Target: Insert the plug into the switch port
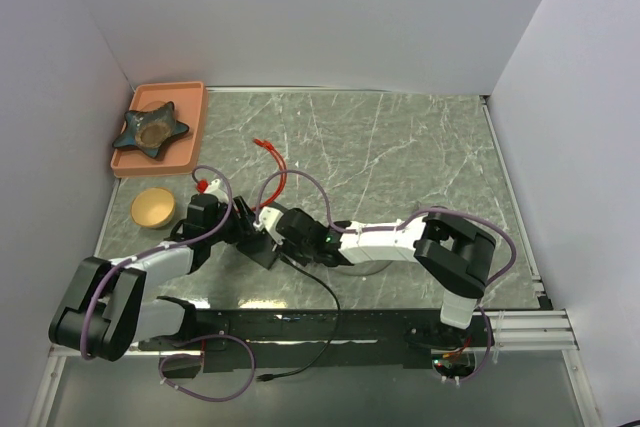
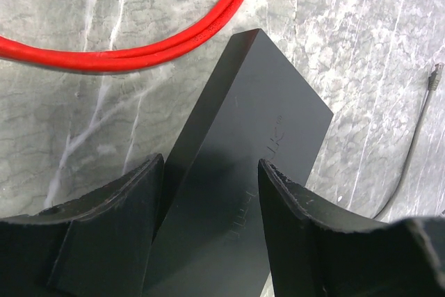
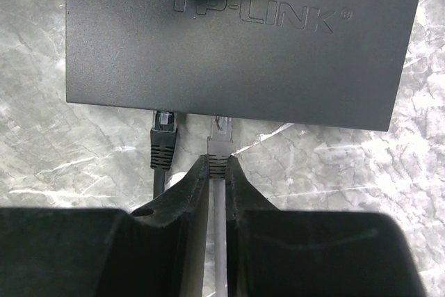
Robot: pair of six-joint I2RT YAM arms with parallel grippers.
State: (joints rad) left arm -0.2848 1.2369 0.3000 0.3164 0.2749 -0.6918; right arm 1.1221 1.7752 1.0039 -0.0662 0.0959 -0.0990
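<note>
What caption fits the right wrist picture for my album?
Right end effector pinches a grey plug at the black box, beside a black plug.

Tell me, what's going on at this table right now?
The left fingers are closing around the black switch to steady it. The right fingers pinch a grey cable just behind its plug, whose tip sits at a port on the switch's edge, not yet pushed home. A black plug already fills the neighbouring port.

Black-and-white arms point(image 1: 380, 239), looping purple cables point(image 1: 98, 292), black end effector fingers point(image 3: 182, 203)
</note>
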